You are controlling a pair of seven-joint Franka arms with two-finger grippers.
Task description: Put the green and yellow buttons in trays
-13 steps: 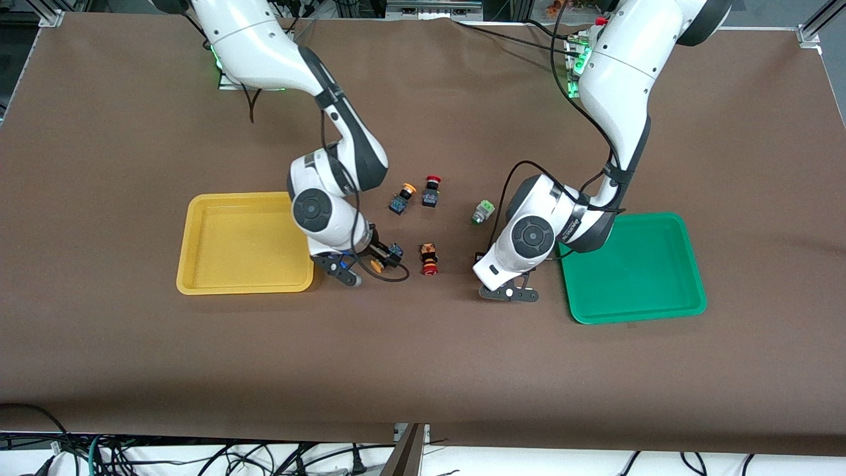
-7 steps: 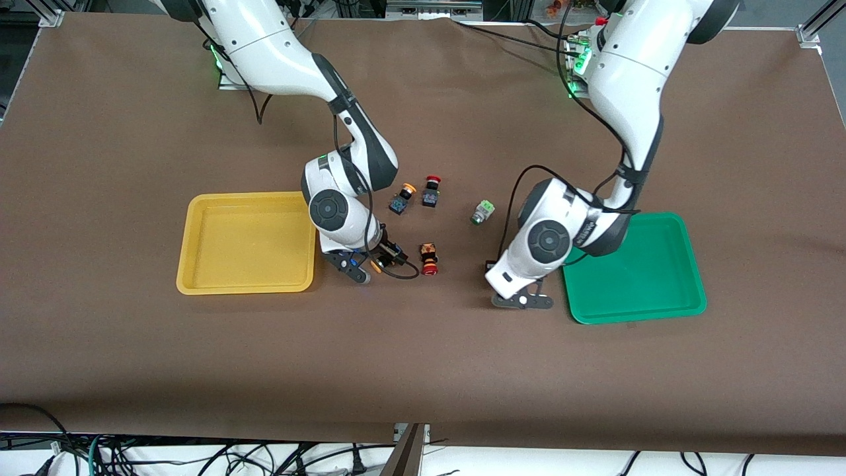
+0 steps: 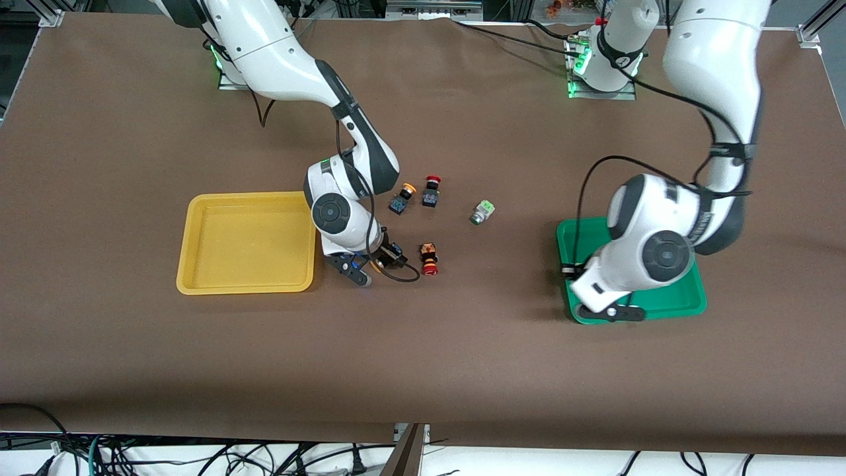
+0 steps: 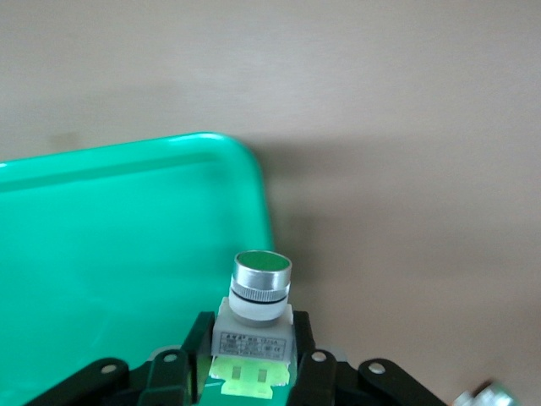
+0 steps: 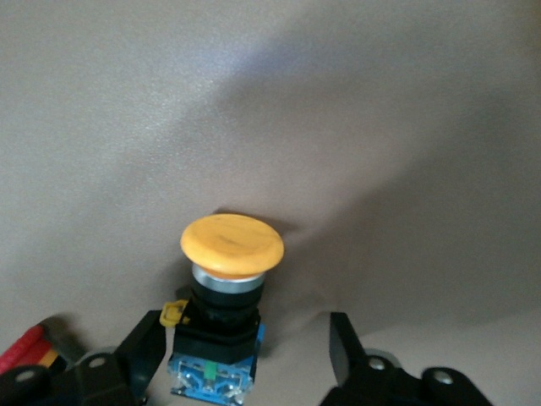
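Green button (image 4: 260, 292) – a brushed silver collar round a flat glossy green face, on a white block with a pale green base – sits clamped in the left tool (image 4: 254, 359), its black fingers closed on the block's sides. It hangs over the corner of the green tray (image 4: 101, 237), a smooth plastic dish with rounded corners and a raised rim, low in the front view at the left arm's end of the surface (image 3: 462, 370). The left arm arches down from its base, wrist bent over the tray's nearer rim.

The yellow button (image 5: 230, 254) lies on its side on the brown matte surface with a domed orange-yellow cap on a black barrel and blue base. The right tool (image 5: 249, 351) straddles it with fingers apart – one just beside the body, the other clear of it. The right arm bends steeply down beside the yellow tray (image 3: 192, 251).

Mid-frame lie a second yellow button (image 3: 401, 198), a second green button (image 3: 482, 212) and two red-capped switches (image 3: 431, 192) (image 3: 429, 258).
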